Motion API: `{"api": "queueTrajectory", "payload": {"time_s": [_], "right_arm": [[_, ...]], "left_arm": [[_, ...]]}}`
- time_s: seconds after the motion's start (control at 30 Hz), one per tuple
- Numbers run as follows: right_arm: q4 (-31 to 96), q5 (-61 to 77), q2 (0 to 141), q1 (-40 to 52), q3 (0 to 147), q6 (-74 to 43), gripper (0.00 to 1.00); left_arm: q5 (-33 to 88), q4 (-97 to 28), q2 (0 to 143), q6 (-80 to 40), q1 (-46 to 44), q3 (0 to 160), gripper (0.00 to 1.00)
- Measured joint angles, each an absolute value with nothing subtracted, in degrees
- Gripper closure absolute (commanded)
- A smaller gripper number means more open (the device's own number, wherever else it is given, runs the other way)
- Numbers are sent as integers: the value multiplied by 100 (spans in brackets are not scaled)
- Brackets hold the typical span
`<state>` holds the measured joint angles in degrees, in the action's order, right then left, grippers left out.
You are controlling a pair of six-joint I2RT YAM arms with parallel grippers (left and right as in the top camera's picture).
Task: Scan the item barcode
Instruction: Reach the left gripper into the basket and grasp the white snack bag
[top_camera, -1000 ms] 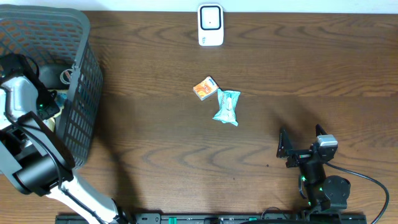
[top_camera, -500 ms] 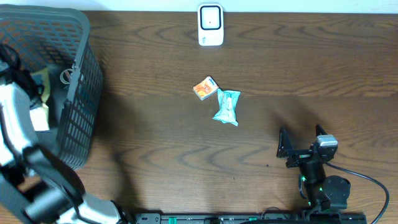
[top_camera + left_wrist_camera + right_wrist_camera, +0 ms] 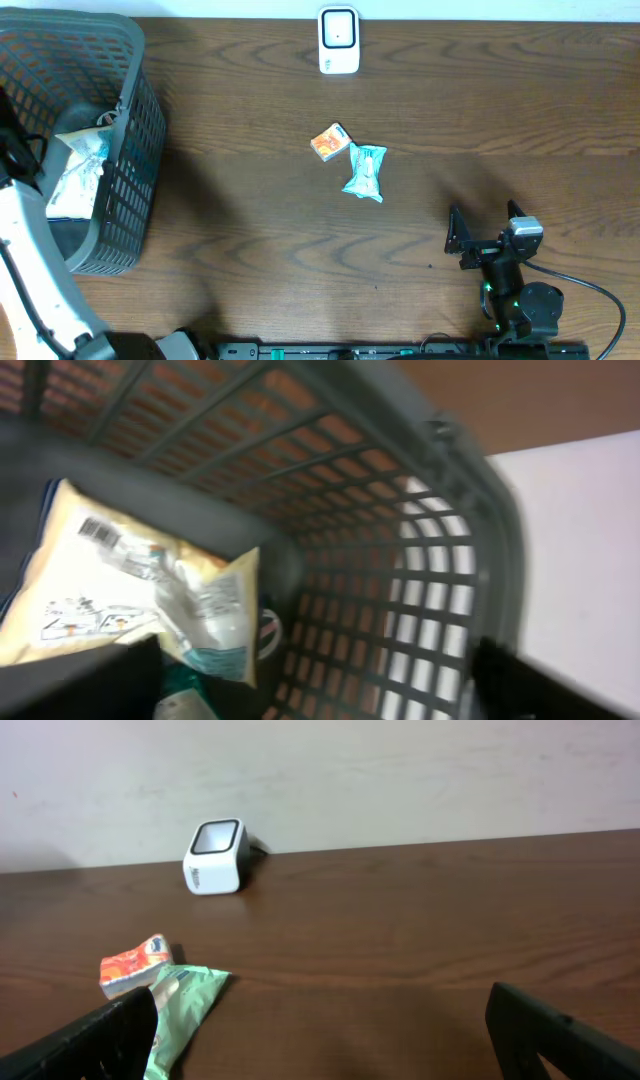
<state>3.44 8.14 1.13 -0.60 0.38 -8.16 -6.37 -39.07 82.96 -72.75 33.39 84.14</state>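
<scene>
**Cream packet (image 3: 72,185) lies in basket (image 3: 135,130) beneath spread jaws**

The left gripper (image 3: 315,672) is seen with its jaws spread wide and nothing held between them, above the inside of the basket at the left end of the table (image 3: 250,250). Directly below the jaws the cream packet is seen with its printed face turned upward. A barcode (image 3: 100,532) is shown near one corner of it in the wrist view. From overhead, the packet's long axis is set from the basket's far wall toward its near wall, on a slight slant, with the far end leaned toward the middle of the table. A crumpled wrapper with a teal edge (image 3: 215,648) is laid across one end of the packet. What lies under them is too blurred to be told.

The right gripper (image 3: 315,1020) is held low at the near right of the table, its jaws likewise wide apart and empty, pointed toward the far edge. Ahead of it, near the middle of the table, a teal packet (image 3: 364,171) is laid with its long axis running from far to near, only slightly tilted. An orange pack (image 3: 329,142) is set diagonally just beside the teal packet's far-left corner. The scanner (image 3: 339,40) is stood at the far edge, well apart from both, with its window tilted up toward the near side.
</scene>
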Motion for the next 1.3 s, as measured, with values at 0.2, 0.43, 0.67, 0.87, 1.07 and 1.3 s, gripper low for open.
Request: {"api": "queueTrajectory", "payload": {"time_s": [0.2, 0.43, 0.67, 0.87, 1.07, 1.3], "right_arm": [[342, 814, 113, -60, 38, -816, 1], [344, 814, 113, -60, 38, -816, 1], [342, 814, 113, -60, 38, -816, 1], [342, 814, 113, -60, 38, -816, 1], [342, 814, 113, -60, 38, -816, 1], [342, 814, 113, -60, 38, -816, 1]], "left_arm": [[-589, -3940, 9308, -7653, 3339, 8416, 2], [19, -3708, 10886, -7784, 3339, 8414, 2], [316, -3535, 11496, -7793, 3371, 8479, 61], [331, -3415, 11651, -7507, 3400, 8635, 93], [375, -3225, 11620, -7002, 3420, 8628, 93], [506, -3190, 11216, -6781, 3446, 8455, 93]]}}
